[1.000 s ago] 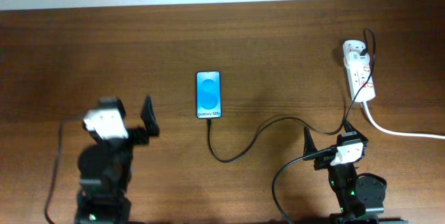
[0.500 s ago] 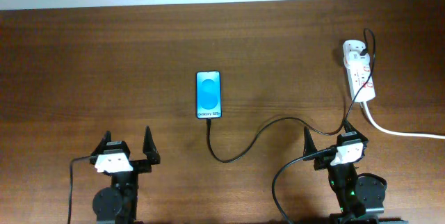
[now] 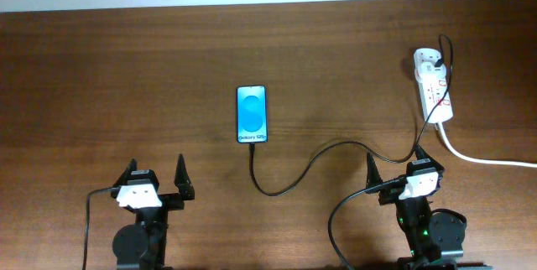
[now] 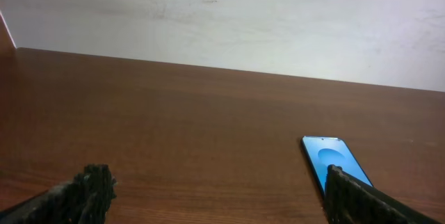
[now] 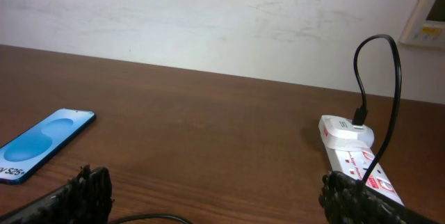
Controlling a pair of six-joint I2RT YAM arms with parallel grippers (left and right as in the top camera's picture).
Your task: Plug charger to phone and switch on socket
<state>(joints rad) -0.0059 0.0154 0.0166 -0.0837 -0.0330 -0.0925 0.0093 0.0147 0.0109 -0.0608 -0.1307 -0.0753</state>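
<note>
- The phone [image 3: 252, 114] is lying flat on the wooden table [image 3: 101, 69], roughly mid-table, with its blue screen facing up and the "Galaxy S25" end pointing toward the arms.
- The charger [image 3: 319, 159] is trailing across the table as a thin black cable. It's curling out from the phone's bottom edge, looping toward the arms, then swinging right and up to the socket [image 3: 434, 84].
- Its connector tip [image 3: 251, 146] is sitting right at the phone's bottom edge. From overhead I honestly can't tell if it's actually seated in the port or just touching.
- The socket is lying at the far right of the table, and its thick white cord [image 3: 478, 158] is running off the right edge.
- Only real "holder" here: the strip is holding a white adapter block [image 5: 345, 128] in its far outlet, and the black cable is arching up and plugging into the top of that block.
- Red switch marks are showing on the strip, but I can't tell whether they're on or off.
- The left gripper [image 3: 155, 179] is hovering near the front edge with its jaws wide apart, gripping nothing and sitting well away from the phone.
- The right gripper [image 3: 395, 168] is doing the same on its side, jaws spread and empty. The charger cable is passing just beyond its fingertips [image 3: 370, 169].
</note>
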